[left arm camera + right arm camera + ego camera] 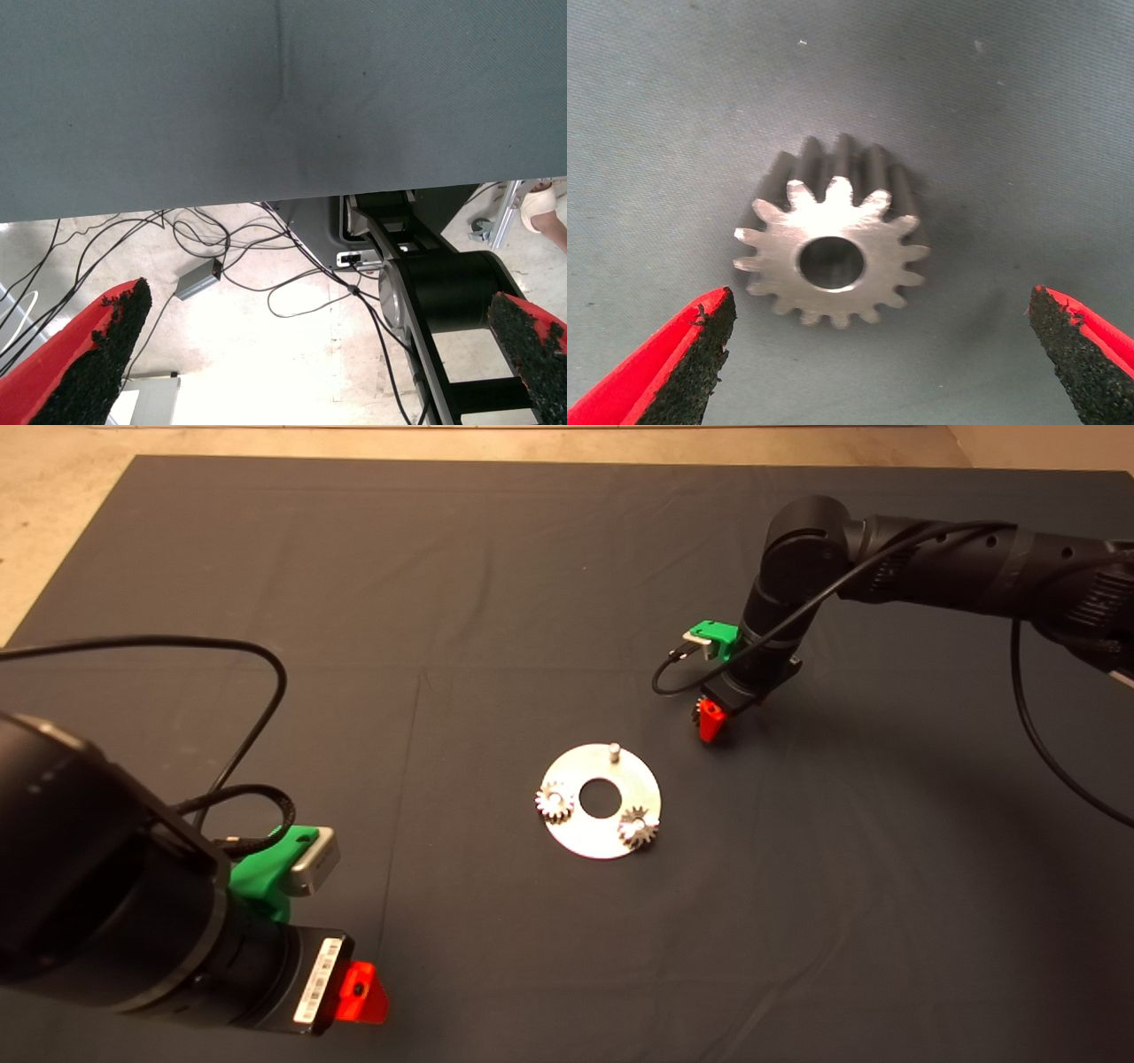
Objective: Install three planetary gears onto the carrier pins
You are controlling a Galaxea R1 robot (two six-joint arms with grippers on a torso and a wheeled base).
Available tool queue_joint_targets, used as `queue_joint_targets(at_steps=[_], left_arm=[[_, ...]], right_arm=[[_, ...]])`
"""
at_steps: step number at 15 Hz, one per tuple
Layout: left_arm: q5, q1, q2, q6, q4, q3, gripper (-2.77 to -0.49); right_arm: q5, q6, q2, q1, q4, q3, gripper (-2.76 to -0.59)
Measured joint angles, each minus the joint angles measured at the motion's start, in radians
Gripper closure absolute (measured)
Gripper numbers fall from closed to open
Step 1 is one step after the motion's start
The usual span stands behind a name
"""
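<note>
The shiny carrier disc (pixel 580 837) lies mid-mat. Two planetary gears (pixel 555 802) (pixel 638 826) sit on two of its pins. The third pin (pixel 612 750) stands bare at the far side. My right gripper (pixel 710 722) is down at the mat, to the right of and beyond the disc. It is open around the third gear (pixel 833 252), which lies flat on the mat. The right fingers (pixel 700 341) stand apart from its teeth on both sides. In the head view this gear is mostly hidden by the gripper. My left gripper (pixel 363 992) is parked at the lower left, open and empty.
The dark mat (pixel 443 602) covers the table, with bare floor showing beyond its far and left edges. The left wrist view looks past the mat's edge (pixel 266 199) at floor cables (pixel 230 257) and the robot's base (pixel 443 292).
</note>
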Motion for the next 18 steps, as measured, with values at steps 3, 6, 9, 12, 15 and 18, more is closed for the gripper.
queue_joint_targets(at_steps=[3, 6, 9, 12, 15, 18], left_arm=[[0.0, 0.0, 0.0, 0.0, 0.0, 0.0, -2.76], [0.0, 0.0, 0.0, 0.0, 0.0, 0.0, -2.76], [0.0, 0.0, 0.0, 0.0, 0.0, 0.0, -2.76], [0.0, 0.0, 0.0, 0.0, 0.0, 0.0, -2.76], [0.0, 0.0, 0.0, 0.0, 0.0, 0.0, -2.76], [0.0, 0.0, 0.0, -0.001, 0.0, 0.0, -2.76]], right_arm=[[0.0, 0.0, 0.003, 0.0, 0.0, 0.0, -2.42], [0.0, 0.0, 0.003, 0.0, 0.0, 0.0, -2.4], [0.0, -0.001, 0.006, 0.0, 0.0, 0.0, -2.23], [0.0, -0.003, 0.009, 0.0, -0.003, -0.001, -2.11], [0.0, -0.004, 0.018, 0.0, -0.03, -0.003, -2.09], [0.0, -0.004, 0.031, 0.0, -0.039, -0.006, -1.96]])
